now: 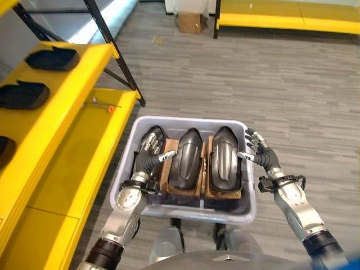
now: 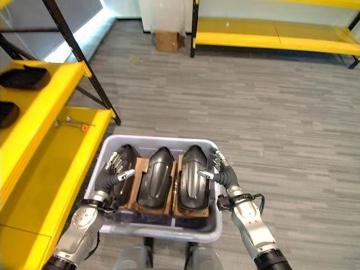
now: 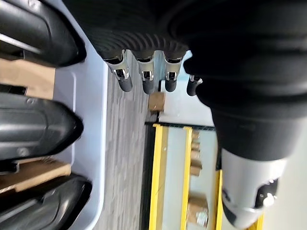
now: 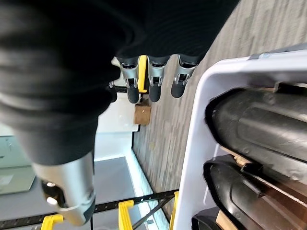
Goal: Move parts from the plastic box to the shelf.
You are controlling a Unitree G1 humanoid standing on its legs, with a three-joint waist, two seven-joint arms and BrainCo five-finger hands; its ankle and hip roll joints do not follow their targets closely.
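Left hand (image 1: 147,159) above the grey plastic box (image 1: 183,211), fingers relaxed over the leftmost black part (image 1: 152,138), gripping nothing. Right hand (image 1: 260,152) at the box's right rim, fingers loosely spread, holding nothing. Three black parts on cardboard (image 1: 169,185) in the box. Yellow shelf (image 1: 67,163) alongside to the left, more black parts (image 1: 52,58) on its upper level.

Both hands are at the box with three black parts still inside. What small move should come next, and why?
Probably close both hands in on the rightmost part. The right hand hovers open at the plastic box's right rim, beside that part, holding nothing. The left hand lies over the leftmost part, its fingers relaxed, so it would need to shift across. Black parts already sit on the yellow shelf.
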